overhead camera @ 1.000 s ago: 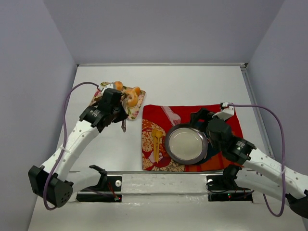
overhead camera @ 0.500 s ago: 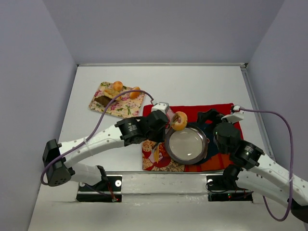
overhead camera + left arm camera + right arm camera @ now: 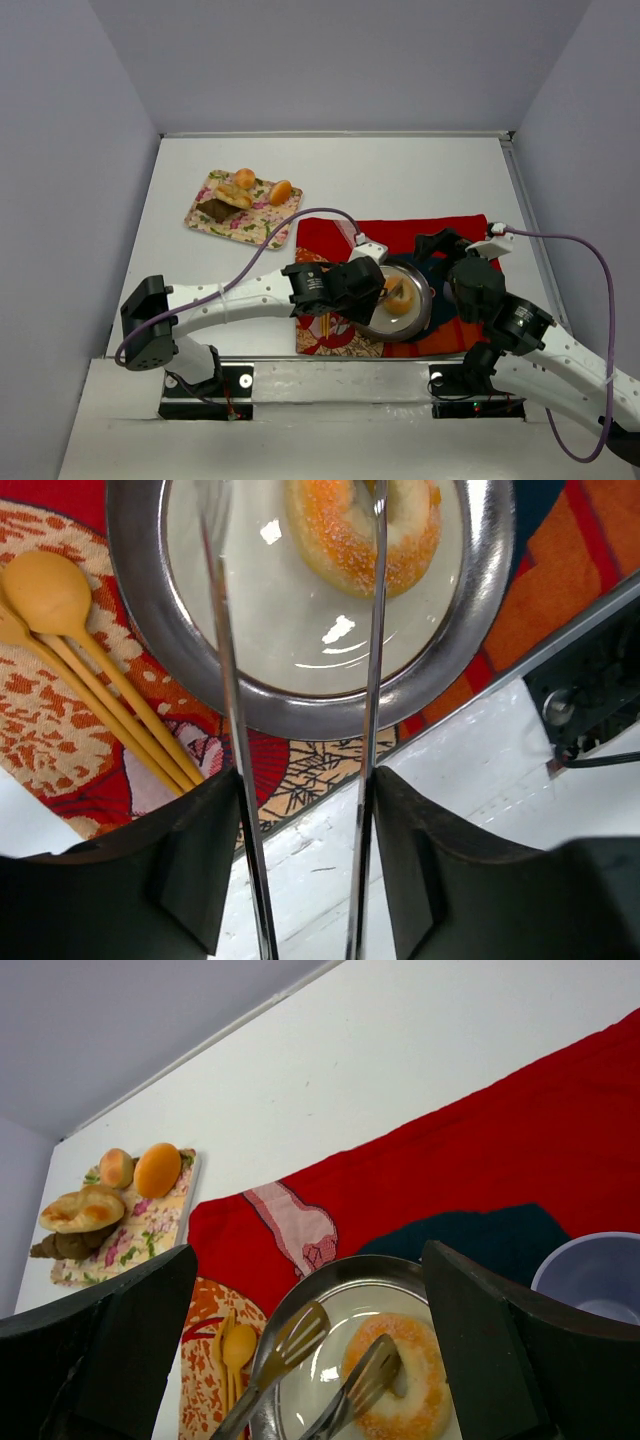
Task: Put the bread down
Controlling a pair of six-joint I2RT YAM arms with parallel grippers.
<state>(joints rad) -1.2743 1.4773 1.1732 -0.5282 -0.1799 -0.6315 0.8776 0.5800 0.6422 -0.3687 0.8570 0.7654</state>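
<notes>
The bread (image 3: 400, 296), a sugared orange ring, lies flat on the steel plate (image 3: 421, 318) on the red cloth. In the left wrist view the bread (image 3: 365, 530) sits at the far side of the plate (image 3: 300, 705). My left gripper (image 3: 303, 780) hovers over the plate's near rim, partly open around a pair of metal tongs (image 3: 225, 680). The tongs are spread; one blade rests over the bread (image 3: 405, 1375) and the other lies off it. My right gripper (image 3: 308, 1250) hangs open just behind the plate (image 3: 330, 1285), with nothing between its fingers.
A floral tray (image 3: 268, 228) with several other breads sits at the back left. Yellow wooden spoons (image 3: 60, 610) lie on the red cloth (image 3: 330, 235) left of the plate. A pale plastic cup (image 3: 600, 1270) stands right of the plate, beside a dark blue patch.
My left arm swung from the floral tray over to the plate, carrying the ring bread in the tongs. The tongs have since spread and the bread now lies on the plate.
</notes>
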